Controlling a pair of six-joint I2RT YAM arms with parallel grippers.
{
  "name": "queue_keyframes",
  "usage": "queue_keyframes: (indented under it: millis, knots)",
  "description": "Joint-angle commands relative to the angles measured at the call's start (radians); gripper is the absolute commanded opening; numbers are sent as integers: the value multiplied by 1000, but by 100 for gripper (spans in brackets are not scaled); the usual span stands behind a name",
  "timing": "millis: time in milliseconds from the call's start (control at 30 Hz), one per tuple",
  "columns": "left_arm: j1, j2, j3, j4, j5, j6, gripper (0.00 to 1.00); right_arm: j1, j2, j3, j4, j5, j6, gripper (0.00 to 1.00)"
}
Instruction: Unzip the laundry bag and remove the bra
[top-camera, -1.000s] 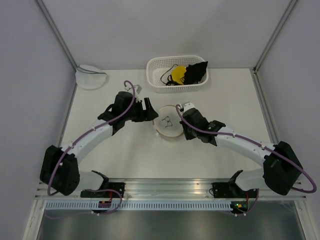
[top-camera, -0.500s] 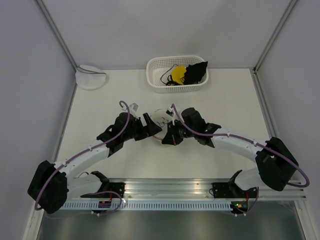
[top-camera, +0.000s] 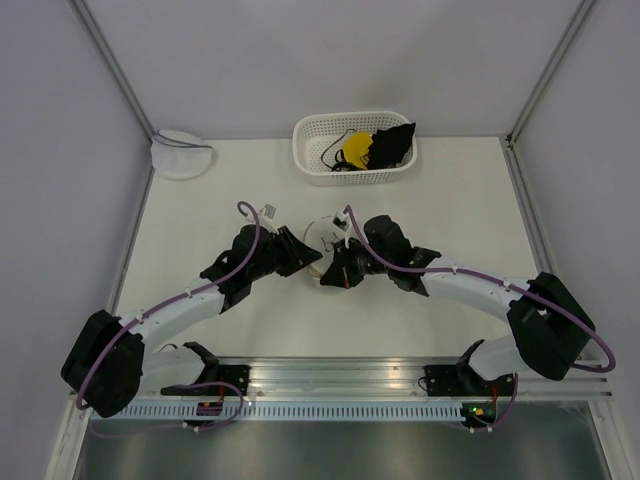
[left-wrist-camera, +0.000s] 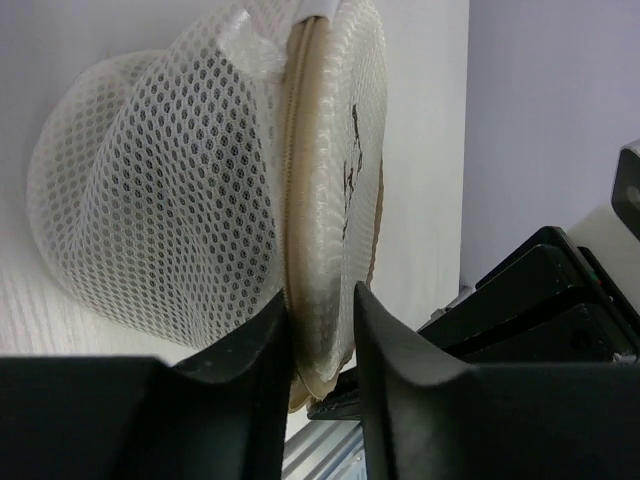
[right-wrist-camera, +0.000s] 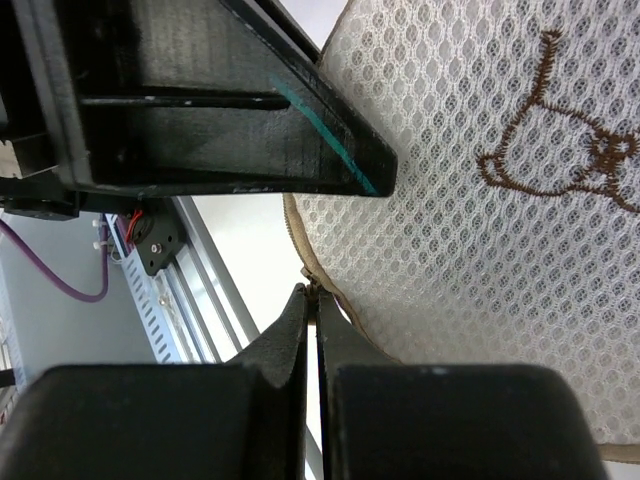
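i see the laundry bag near the middle of the worktop, a round dome of white mesh with a tan zipper rim and a small brown stitched figure on one face. the zipper along the rim looks shut where i can see it. the left pincer clamps the rim's edge and the right pincer pinches the tan rim. the bra is not in view, likely still inside the bag; some other black fabric lies crumpled by the far edge, outside the bag.

laundry bag: white mesh cloth, tan fabric rim | basket: glossy white plastic
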Motion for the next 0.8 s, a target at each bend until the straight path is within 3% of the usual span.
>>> queue_keyframes:
  millis: [0, 33, 167, 467, 600, 767]
  knots:
    - [-7, 17, 0, 67, 36, -39, 31, 1, -27, -6, 64, 26, 7, 0]
    - [-7, 18, 2, 63, 31, -38, 23, 1, -27, -4, 56, 29, 3, 0]
    - [-7, 18, 15, 34, 11, -19, 6, 1, -27, 10, -10, 49, -22, 0]
    - [23, 55, 91, -38, -35, 85, 2, 1, -16, 68, -365, 117, -143, 0]
    - [30, 80, 133, -57, 1, 151, 2, 1, -15, 97, -490, 329, -145, 0]
    - [38, 133, 181, -95, 86, 237, 2, 1, 19, 149, -525, 706, -99, 0]
